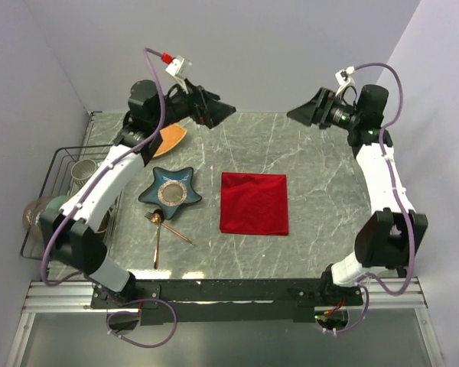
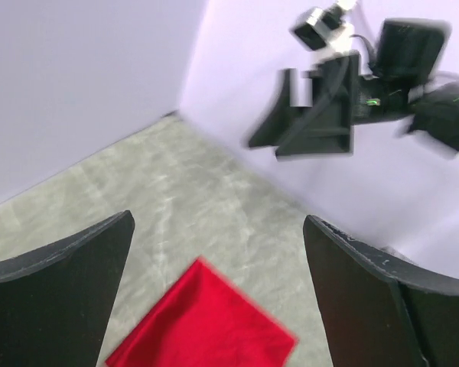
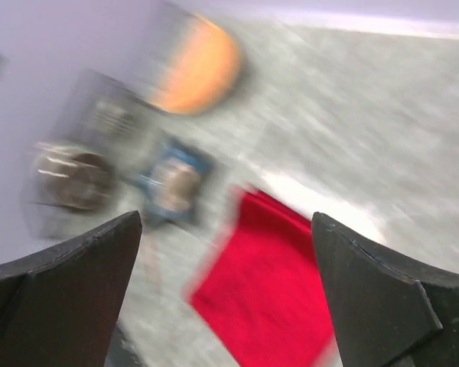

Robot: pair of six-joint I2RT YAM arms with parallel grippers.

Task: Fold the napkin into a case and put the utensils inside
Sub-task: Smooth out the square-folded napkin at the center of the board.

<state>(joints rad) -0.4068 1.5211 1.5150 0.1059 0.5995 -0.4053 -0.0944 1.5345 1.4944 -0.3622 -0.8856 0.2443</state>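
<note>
The red napkin (image 1: 254, 203) lies flat as a square near the middle of the grey marble table (image 1: 314, 160); it also shows as the red napkin (image 2: 203, 325) in the left wrist view and, blurred, as the red napkin (image 3: 279, 287) in the right wrist view. Copper utensils (image 1: 162, 225) lie crossed left of it, below the blue star-shaped dish (image 1: 170, 189). My left gripper (image 1: 219, 113) hangs open, high over the back left. Over the back right my right gripper (image 1: 304, 112) is raised and open too. Neither holds anything.
An orange plate (image 1: 170, 138) sits at the back left under the left arm. A black wire rack (image 1: 61, 180) with a grey mug and bowls (image 1: 82, 170) stands off the table's left edge. Walls close in the back and both sides.
</note>
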